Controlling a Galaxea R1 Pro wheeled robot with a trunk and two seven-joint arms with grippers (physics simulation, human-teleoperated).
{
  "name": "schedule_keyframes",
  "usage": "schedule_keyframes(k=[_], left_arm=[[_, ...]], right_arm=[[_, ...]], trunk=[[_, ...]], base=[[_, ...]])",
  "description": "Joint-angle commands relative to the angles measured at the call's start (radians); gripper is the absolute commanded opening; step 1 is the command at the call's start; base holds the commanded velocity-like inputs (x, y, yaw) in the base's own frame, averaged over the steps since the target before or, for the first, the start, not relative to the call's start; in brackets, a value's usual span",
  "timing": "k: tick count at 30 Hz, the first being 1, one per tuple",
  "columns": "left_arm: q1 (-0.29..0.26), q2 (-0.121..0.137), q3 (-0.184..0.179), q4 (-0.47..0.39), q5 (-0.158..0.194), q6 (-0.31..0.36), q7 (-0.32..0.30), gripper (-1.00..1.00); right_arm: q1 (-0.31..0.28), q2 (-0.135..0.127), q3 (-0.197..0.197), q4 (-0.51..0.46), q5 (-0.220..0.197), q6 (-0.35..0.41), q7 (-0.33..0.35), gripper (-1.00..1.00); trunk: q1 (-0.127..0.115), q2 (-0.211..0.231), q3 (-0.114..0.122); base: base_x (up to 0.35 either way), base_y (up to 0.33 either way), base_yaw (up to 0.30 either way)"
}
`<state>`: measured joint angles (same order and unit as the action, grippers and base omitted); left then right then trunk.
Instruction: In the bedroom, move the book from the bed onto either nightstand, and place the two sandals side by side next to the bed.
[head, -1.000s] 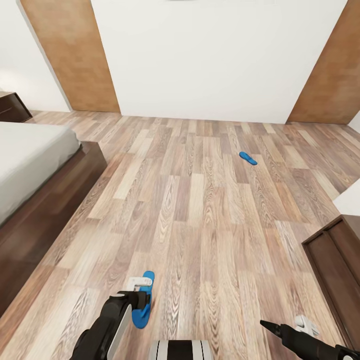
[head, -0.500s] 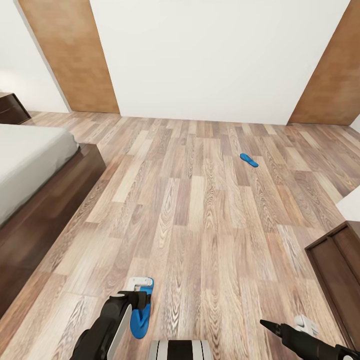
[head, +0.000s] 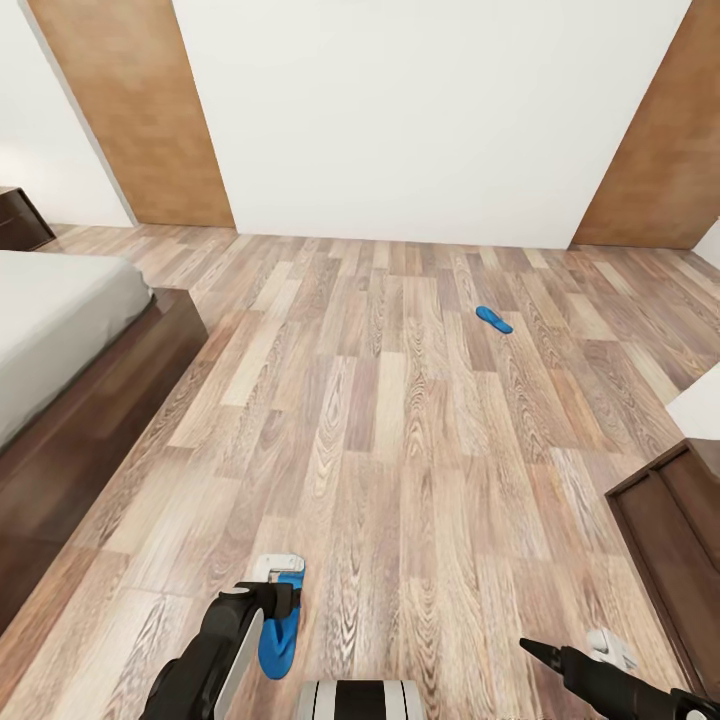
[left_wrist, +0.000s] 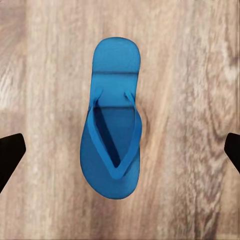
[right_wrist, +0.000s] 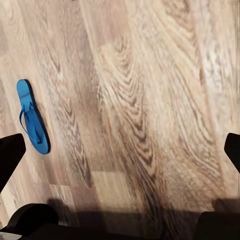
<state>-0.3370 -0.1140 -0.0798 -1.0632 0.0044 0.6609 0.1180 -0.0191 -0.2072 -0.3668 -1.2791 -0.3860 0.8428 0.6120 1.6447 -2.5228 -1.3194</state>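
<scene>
Sandals: near sandal (head: 279, 630) lies flat on the plank floor (head: 400, 420), straps up, right under the left gripper (left_wrist: 120, 150); wrist view shows the left fingers (left_wrist: 10, 152) spread wide on either side of it, nothing between them touching the sandal. Far sandal (head: 494, 319) sits well apart, out mid-floor toward the white wall (head: 420, 110). Right gripper (right_wrist: 120, 150) hangs over bare planks, its fingers (right_wrist: 10, 155) open and holding nothing. Bed (head: 60, 310) with pale mattress and dark frame is off to the robot's left, nightstand (head: 18, 218) beyond it by the wall. Dark cabinet (head: 675, 520) stands on the right.
</scene>
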Motion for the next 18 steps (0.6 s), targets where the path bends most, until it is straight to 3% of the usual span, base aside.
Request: schedule_keyframes(k=[1,7,18], left_arm=[[0.000,0.000,-0.001,-0.001,0.001,0.005,0.005,1.00],[0.000,0.000,-0.001,-0.001,0.001,0.005,0.005,1.00],[0.000,0.001,0.004,-0.001,-0.002,0.002,0.012,1.00]], right_arm=[[-0.001,0.000,-0.001,0.000,0.000,0.006,0.003,1.00],[-0.001,0.000,-0.002,0.000,-0.001,0.007,0.003,1.00],[0.000,0.000,-0.002,0.000,-0.001,0.007,0.003,1.00]], trunk=[[0.000,0.000,0.000],[0.000,0.000,0.001],[0.000,0.000,0.002]], base=[[0.000,0.000,-0.203],[0.000,0.000,-0.152],[0.000,0.000,-0.013]])
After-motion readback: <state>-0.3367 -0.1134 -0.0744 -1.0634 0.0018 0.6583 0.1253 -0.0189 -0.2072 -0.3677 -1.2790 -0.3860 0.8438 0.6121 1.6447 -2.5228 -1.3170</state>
